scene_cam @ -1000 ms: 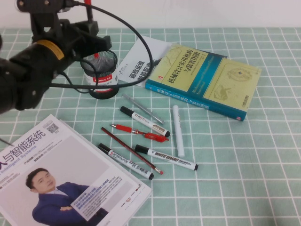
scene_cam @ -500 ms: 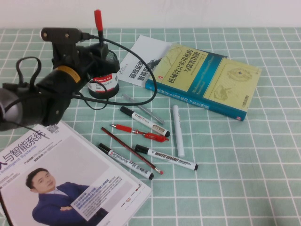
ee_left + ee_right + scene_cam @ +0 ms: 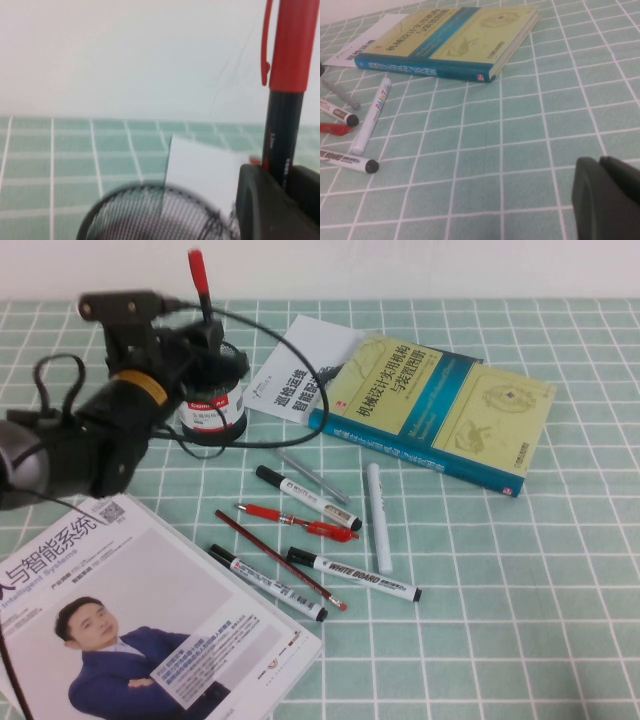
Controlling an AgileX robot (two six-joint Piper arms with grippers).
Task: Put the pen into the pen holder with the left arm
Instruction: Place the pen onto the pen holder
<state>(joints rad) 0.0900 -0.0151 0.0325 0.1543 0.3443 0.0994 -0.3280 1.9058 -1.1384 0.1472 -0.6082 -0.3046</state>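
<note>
The left gripper (image 3: 205, 335) is above the pen holder (image 3: 212, 410), at the far left side of the table (image 3: 560, 570). Its fingers (image 3: 260, 200) are pressed on the black barrel of the pen (image 3: 199, 285), which stands almost upright with the red cap on top; in the high view the lower end is hidden behind the gripper and the holder's rim. I judge the pen as light, stiff and smooth, so it can slide or turn between the pads if the grip is weak. A hold on the middle of the barrel, below the cap, seems best to me. The mesh cup looks light and could tip if the pen pushes its rim. The right gripper (image 3: 607, 200) is low over bare table, and its fingers look together
</note>
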